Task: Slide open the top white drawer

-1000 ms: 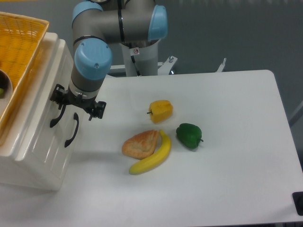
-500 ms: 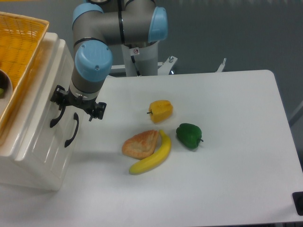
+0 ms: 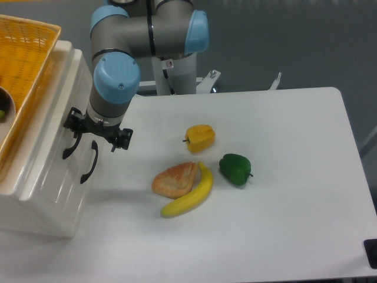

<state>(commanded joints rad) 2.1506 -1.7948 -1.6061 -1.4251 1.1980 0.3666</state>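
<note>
- End effector (image 3: 97,131) is parked right up against the front of the small cream-white cabinet (image 3: 44,188), hanging off the grey arm with the light-blue caps (image 3: 116,82).
- It's loose, not clamped: the black fingers are open at the upper handle (image 3: 71,144).
- Top white drawer (image 3: 35,141) is directly in front of the end effector, its curved black handle right at the fingers, touching or nearly so.
- Lower drawer's black handle (image 3: 89,163) sits just below the end effector.
- Yellow woven basket (image 3: 23,65) rests on top of the cabinet, up and off to the side of the end effector.
- Out on the white tabletop (image 3: 294,177), well apart from the end effector: a yellow bell pepper (image 3: 201,138), a green bell pepper (image 3: 235,168), a banana (image 3: 189,197) and a croissant-looking pastry (image 3: 175,179) touching the banana.
</note>
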